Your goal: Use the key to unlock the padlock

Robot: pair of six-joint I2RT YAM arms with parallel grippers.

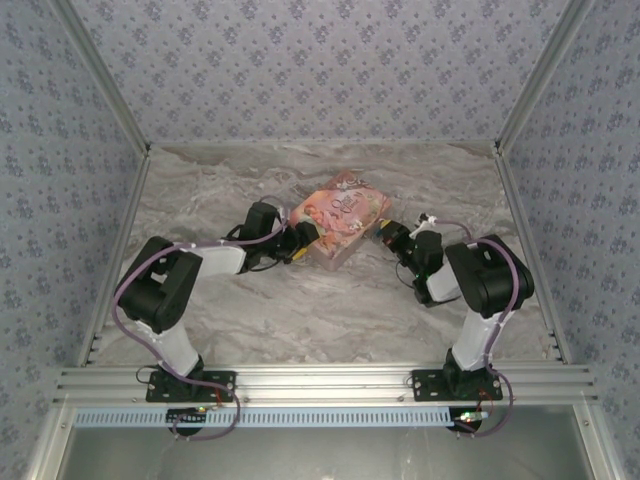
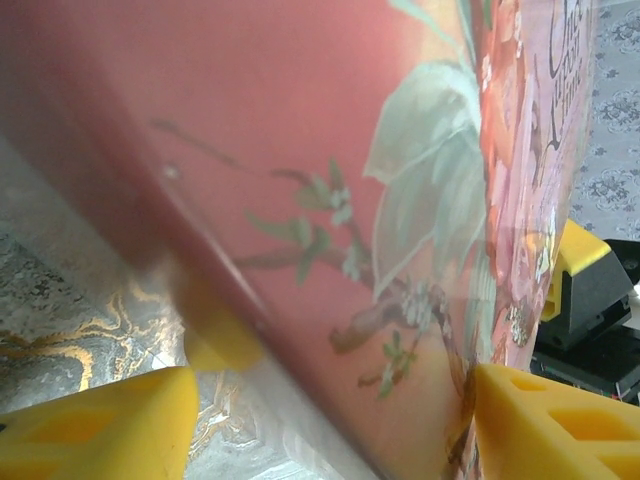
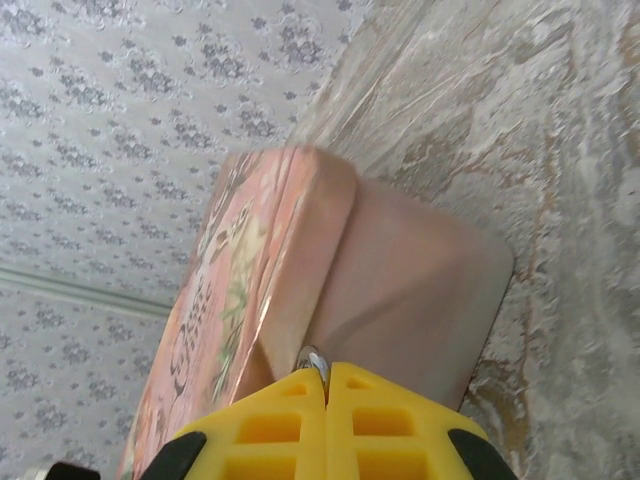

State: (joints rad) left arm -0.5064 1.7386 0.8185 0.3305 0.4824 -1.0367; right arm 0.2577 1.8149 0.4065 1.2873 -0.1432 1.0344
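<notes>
**Top external:** Pink illustrated rectangular box (image 1: 340, 215) at the centre of a grey marbled table (image 1: 300, 310). Flanked by the left gripper (image 1: 303, 240) at its lower-left end and the right gripper (image 1: 383, 232) at its right end, both right beside it. Padlock too small to make out.

**Left wrist:** Yellow left fingers (image 2: 100, 430) spread wide and released, straddling the box's flower-printed side. Lower-right finger against the box's edge, lower-left one apart from it over the table.

**Right wrist:** Yellow right fingers (image 3: 390, 420) clenched together at bottom centre. Pinched between the tips, a thin silvery metal sliver (image 3: 313, 360), seemingly the key, poking up toward the seam between the box's lid and base.
</notes>
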